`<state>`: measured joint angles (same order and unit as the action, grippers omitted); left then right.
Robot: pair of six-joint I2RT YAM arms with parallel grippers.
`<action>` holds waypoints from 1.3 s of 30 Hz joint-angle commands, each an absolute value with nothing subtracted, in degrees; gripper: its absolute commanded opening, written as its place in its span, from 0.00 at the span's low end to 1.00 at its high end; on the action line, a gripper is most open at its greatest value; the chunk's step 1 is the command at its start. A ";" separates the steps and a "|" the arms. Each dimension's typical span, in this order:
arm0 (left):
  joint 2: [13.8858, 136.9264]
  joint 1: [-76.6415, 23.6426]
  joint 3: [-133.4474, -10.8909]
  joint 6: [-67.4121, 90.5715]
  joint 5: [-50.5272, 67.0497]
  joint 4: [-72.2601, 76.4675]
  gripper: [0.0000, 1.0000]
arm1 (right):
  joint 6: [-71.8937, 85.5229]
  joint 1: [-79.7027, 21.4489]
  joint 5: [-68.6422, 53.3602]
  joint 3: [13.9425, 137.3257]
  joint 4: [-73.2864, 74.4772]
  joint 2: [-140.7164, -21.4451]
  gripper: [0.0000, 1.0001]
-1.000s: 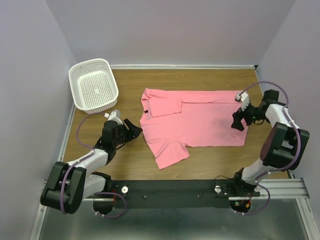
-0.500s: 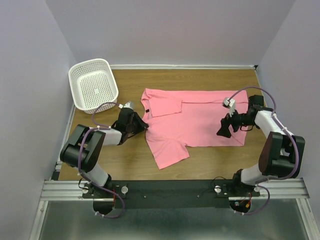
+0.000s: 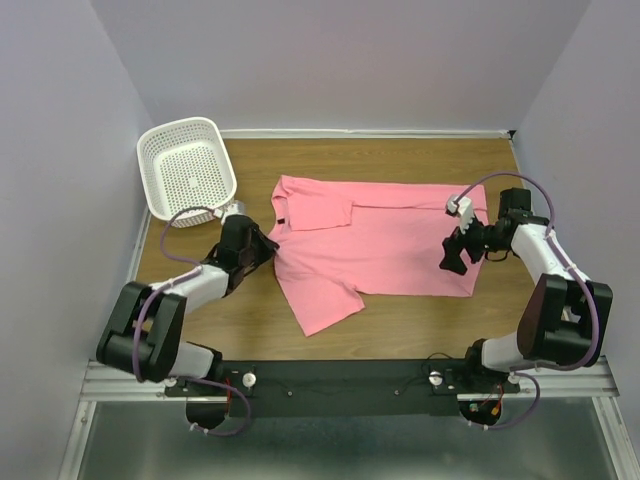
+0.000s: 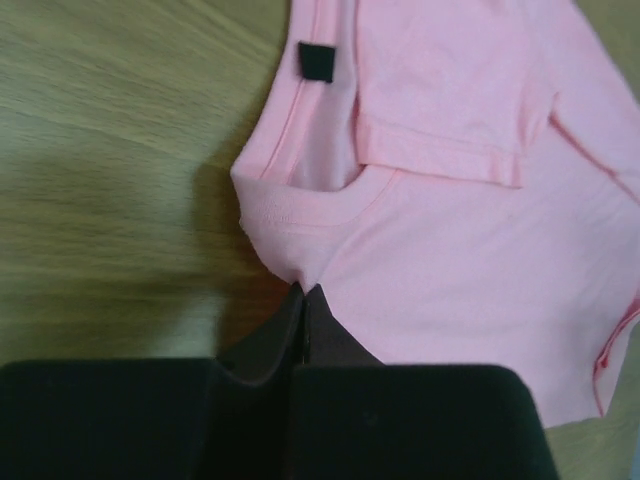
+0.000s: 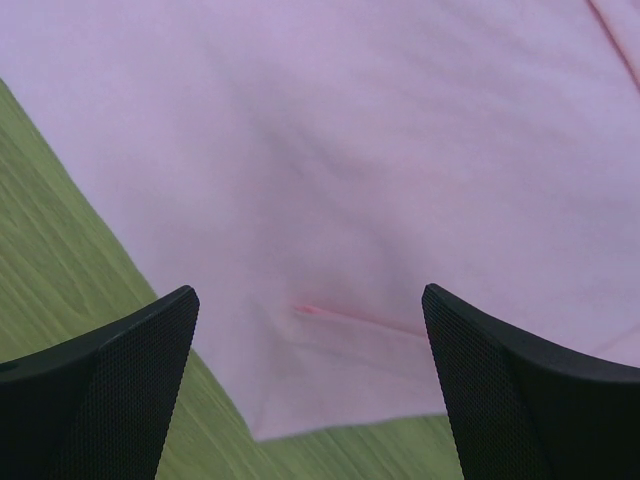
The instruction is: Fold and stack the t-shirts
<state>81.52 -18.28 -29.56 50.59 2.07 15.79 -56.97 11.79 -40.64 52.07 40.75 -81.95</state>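
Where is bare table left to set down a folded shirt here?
Bare table runs between the t-shirt and the back wall, and between its near edge and the black rail. Crowded: the left, where the basket, the left pincer shut on the shirt's neck edge and its arm sit close; the right hem, under the open right pincer.
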 commanded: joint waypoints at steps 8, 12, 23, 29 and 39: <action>59.43 -13.27 -24.87 44.48 7.63 11.60 0.62 | -76.62 11.78 -34.28 50.89 48.59 -76.57 1.00; 47.76 -13.27 -25.22 41.41 8.97 8.46 0.65 | -97.72 11.78 -35.68 48.87 58.75 -75.32 1.00; 32.78 -13.09 -33.23 29.08 7.10 -5.27 0.87 | -108.99 11.34 -38.40 52.38 61.18 -88.93 0.79; 35.68 -13.10 -28.74 35.77 14.40 -2.82 0.85 | -103.89 6.95 -39.02 54.57 56.95 -91.75 0.68; 34.19 -13.10 -26.46 38.14 15.73 -1.84 0.85 | -105.73 4.57 -34.28 56.42 56.78 -95.27 0.57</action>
<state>34.87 -13.23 -26.87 36.67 13.34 -2.68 -104.68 5.48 -35.77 54.76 57.43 -93.36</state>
